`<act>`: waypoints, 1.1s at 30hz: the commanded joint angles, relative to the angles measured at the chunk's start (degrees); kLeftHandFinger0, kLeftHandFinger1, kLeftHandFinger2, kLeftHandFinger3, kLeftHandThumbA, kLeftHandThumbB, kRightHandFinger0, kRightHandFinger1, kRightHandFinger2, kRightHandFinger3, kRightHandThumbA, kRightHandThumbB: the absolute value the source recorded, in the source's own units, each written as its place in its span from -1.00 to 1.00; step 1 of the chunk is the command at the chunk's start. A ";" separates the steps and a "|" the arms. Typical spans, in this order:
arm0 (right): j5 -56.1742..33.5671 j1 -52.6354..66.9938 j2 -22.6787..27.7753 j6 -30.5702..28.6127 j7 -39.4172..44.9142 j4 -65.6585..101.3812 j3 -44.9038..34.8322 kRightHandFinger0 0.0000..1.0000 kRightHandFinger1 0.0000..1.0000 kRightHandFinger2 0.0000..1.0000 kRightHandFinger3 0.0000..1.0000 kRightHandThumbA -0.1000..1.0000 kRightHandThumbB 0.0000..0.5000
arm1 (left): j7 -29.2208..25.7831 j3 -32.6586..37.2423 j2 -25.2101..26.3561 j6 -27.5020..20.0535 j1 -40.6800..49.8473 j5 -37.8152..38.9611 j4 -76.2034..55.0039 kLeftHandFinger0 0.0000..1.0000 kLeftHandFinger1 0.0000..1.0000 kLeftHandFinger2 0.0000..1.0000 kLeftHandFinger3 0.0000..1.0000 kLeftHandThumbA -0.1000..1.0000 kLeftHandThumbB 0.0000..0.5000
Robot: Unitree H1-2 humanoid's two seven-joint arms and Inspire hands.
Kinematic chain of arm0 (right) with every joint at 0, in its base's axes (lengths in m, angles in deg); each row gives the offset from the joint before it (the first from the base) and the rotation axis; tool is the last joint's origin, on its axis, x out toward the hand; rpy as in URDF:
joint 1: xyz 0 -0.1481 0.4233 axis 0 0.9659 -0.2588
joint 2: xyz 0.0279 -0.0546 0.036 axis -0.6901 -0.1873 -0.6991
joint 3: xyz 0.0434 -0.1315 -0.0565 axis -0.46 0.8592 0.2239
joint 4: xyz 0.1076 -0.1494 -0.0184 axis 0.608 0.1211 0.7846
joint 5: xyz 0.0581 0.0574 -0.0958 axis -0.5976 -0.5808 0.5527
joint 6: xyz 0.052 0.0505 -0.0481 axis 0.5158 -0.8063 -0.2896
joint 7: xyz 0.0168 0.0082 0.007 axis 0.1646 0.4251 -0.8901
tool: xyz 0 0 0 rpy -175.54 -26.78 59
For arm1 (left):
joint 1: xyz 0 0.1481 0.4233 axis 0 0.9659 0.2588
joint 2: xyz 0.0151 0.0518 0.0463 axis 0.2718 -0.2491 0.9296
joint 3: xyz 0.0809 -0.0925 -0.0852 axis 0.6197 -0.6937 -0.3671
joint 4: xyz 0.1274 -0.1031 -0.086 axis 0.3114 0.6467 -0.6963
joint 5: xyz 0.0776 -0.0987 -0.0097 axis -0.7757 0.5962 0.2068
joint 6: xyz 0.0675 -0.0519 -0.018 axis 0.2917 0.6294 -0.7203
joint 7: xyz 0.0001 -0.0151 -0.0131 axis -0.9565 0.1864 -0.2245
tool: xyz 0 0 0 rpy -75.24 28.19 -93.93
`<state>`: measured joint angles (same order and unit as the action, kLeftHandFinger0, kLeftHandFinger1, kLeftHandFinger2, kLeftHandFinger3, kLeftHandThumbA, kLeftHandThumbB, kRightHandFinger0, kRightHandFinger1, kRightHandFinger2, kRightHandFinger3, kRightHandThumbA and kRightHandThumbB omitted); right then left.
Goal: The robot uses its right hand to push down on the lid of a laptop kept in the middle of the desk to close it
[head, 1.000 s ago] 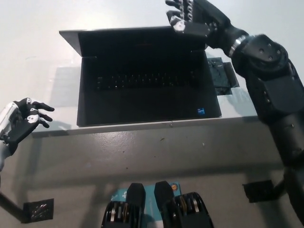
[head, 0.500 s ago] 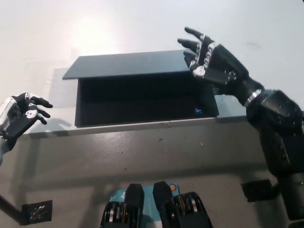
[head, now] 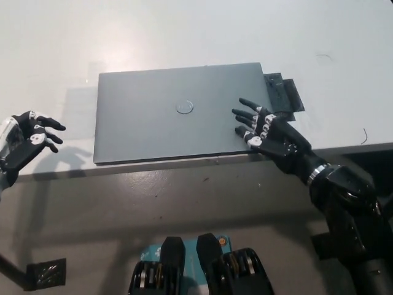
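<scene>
resting spread-fingered at closed laptop (head: 175, 120) near-right edge, right hand (head: 270, 134); left hand (head: 24, 142) loosely splayed, off-desk.

The grey laptop (head: 175, 113) lies shut on the white desk (head: 184, 37) — the black right hand (head: 265, 132) rests spread on its lid's near right corner; the left hand (head: 24, 142) hovers, fingers apart, at the desk's left edge.

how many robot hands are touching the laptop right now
1. The black right hand lies spread on the closed laptop lid near its right front corner. The white left hand hangs off the desk edge at left, touching nothing.
</scene>
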<state>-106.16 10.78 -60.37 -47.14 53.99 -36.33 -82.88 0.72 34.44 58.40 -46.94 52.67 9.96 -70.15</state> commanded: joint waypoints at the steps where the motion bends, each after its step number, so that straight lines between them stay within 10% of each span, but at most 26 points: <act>1: -1.07 -0.03 -1.10 0.39 -0.57 -0.75 -1.19 1.00 1.00 0.92 1.00 -0.16 -0.15 | 0.06 -0.15 2.68 -2.15 -2.19 -1.07 -0.55 -0.22 -0.19 -0.05 0.10 -1.00 -0.51; 10: -0.91 1.59 -0.87 -0.75 1.10 -1.25 -1.13 1.00 1.00 0.97 1.00 -0.05 0.03 | 0.20 -0.53 2.12 -2.42 -1.98 -0.30 -0.55 -0.19 -0.17 -0.02 0.11 -1.00 -0.55; 15: -0.68 0.60 -0.14 1.24 0.23 1.05 -1.14 1.00 1.00 0.93 1.00 -0.16 -0.26 | 0.14 -0.59 1.89 -2.48 -1.54 -0.27 -0.68 -0.23 -0.19 -0.04 0.08 -1.00 -0.53; 21: -1.27 0.70 0.96 4.14 0.17 6.93 -1.19 1.00 1.00 0.87 1.00 0.01 0.24 | 1.20 -0.90 1.74 -2.46 -1.70 1.37 0.06 -0.21 -0.20 -0.07 0.02 -1.00 -0.49; 23: -3.34 1.19 2.26 4.32 2.41 10.88 -1.88 1.00 1.00 0.90 1.00 -0.02 -0.06 | 0.73 -0.87 1.70 -1.99 -1.44 0.92 -0.43 -0.20 -0.20 -0.06 0.03 -1.00 -0.49; 31: -9.01 4.65 5.46 14.36 0.73 27.74 -5.50 1.00 1.00 0.87 1.00 -0.07 0.33 | 1.28 -0.84 1.67 -3.34 -1.31 1.20 0.24 -0.23 -0.21 -0.07 0.04 -1.00 -0.52; 33: -11.98 7.98 7.60 15.16 2.04 32.16 -7.77 1.00 1.00 0.93 1.00 -0.11 0.18 | 1.33 -0.99 1.73 -2.51 -1.15 1.60 -0.39 -0.17 -0.19 -0.07 0.08 -1.00 -0.53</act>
<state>-111.25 16.78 -55.97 -36.79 54.14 -10.95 -87.59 1.29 34.18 58.41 -47.95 52.54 10.34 -69.13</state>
